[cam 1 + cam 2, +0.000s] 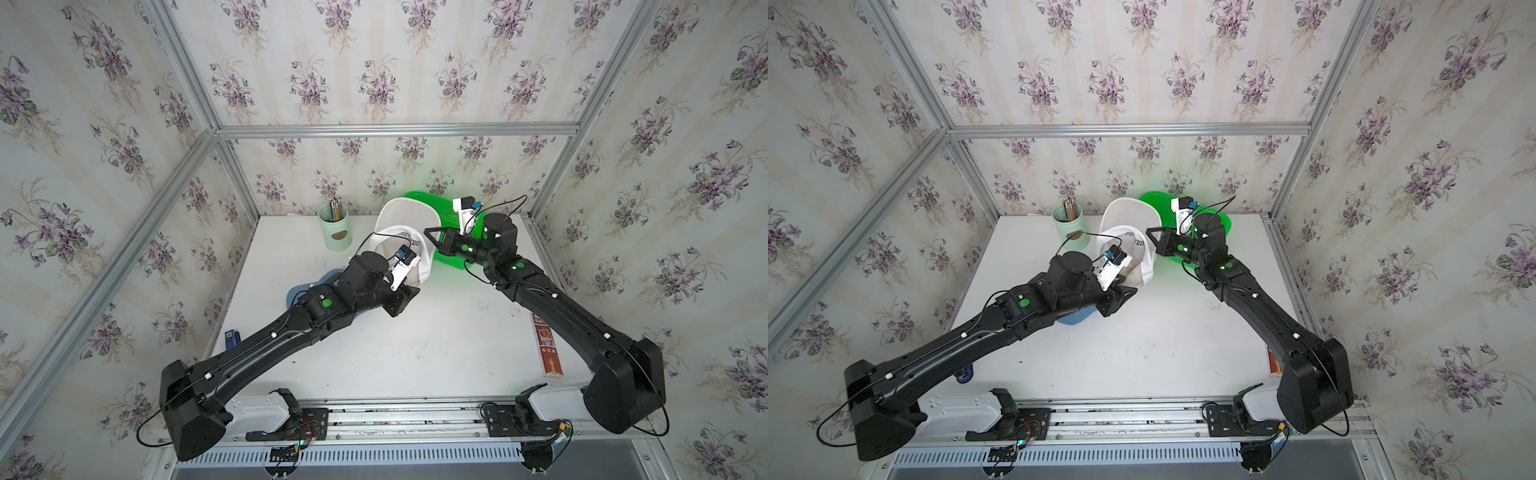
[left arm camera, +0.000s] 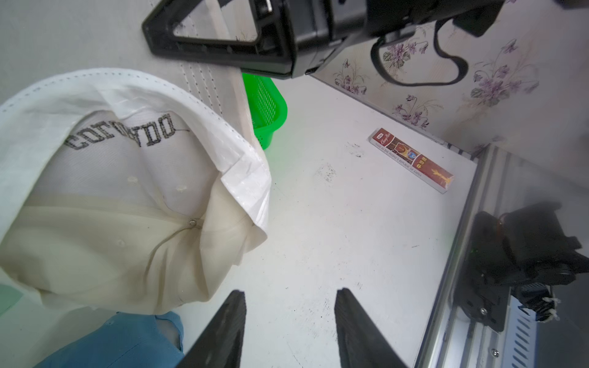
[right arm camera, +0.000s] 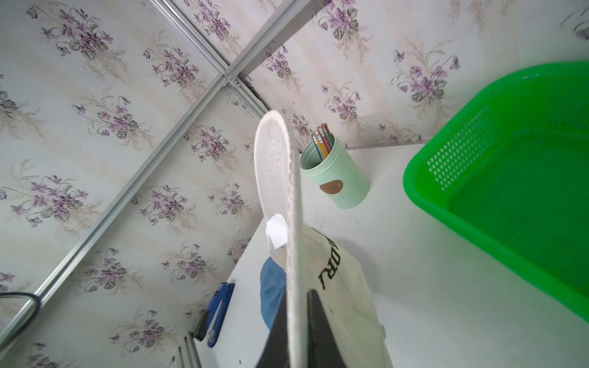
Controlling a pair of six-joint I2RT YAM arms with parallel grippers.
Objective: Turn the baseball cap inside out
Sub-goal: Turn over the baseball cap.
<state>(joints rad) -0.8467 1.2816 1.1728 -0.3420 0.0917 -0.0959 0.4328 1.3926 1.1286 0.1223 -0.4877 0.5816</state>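
On your white surface (image 1: 415, 353), the green basket (image 1: 442, 210) sits at the back with the baseball cap (image 1: 395, 243) just beside it. Your right end effector (image 3: 298, 313) pinches the upright brim (image 3: 291, 191); your left end effector (image 2: 291, 306) stands spread, empty, beside the crown (image 2: 111, 239).

Left tool (image 2: 290, 296) jaws apart, empty; right tool (image 3: 298, 298) clamped on cap (image 3: 277, 165).

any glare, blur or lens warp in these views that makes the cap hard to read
Both top views: the wide-angle lens splays the frame posts, the green basket glows oversaturated, and the white cap barely separates from the white table. Left wrist view: cap lettering sharp. Right wrist view: brim and fingers close and soft.
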